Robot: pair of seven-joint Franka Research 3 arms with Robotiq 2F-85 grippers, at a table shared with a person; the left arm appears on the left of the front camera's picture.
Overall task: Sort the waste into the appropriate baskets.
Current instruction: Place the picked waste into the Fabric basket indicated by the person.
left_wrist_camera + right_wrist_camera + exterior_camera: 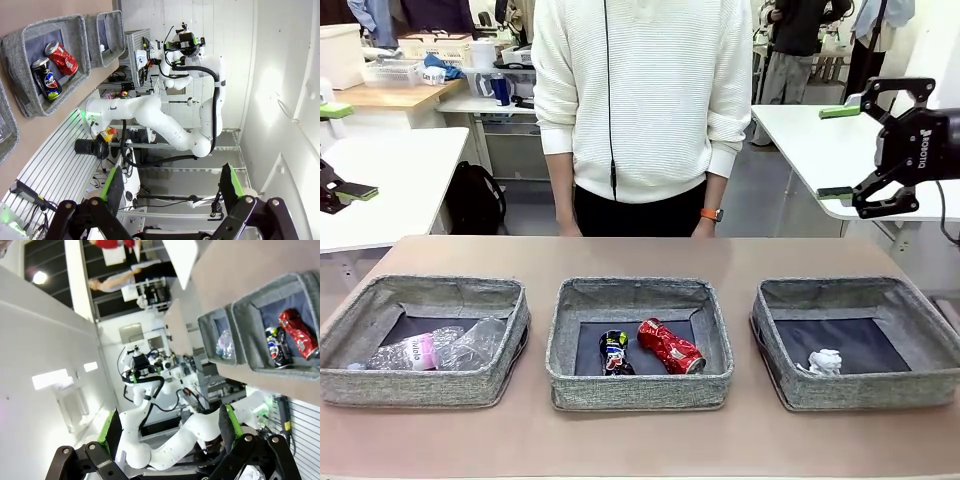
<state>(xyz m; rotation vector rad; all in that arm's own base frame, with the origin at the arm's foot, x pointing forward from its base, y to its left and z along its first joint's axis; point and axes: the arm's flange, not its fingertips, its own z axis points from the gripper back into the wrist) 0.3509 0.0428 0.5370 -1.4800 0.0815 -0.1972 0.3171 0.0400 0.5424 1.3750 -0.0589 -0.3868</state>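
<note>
Three grey woven baskets are set in a row along the near edge of the brown table [640,255]. In the left basket [350,375], a clear plastic bottle with a pink label [410,352] is laid on its side, with a clear plastic cup [480,342] touching it on the side nearer the table's middle. In the middle basket [640,390], a crushed dark can [614,352] and a crushed red can [671,346] are laid just beside each other on the dark base. In the right basket [800,390], a crumpled white paper ball [823,361] is seen near the front wall. The right gripper [838,150] is held above the table's right edge, fingers spread wide, nothing between them. The left gripper [170,187] is likewise seen fully spread and empty, raised off the table. A person in a white sweater [645,90] is stood at the far edge.
</note>
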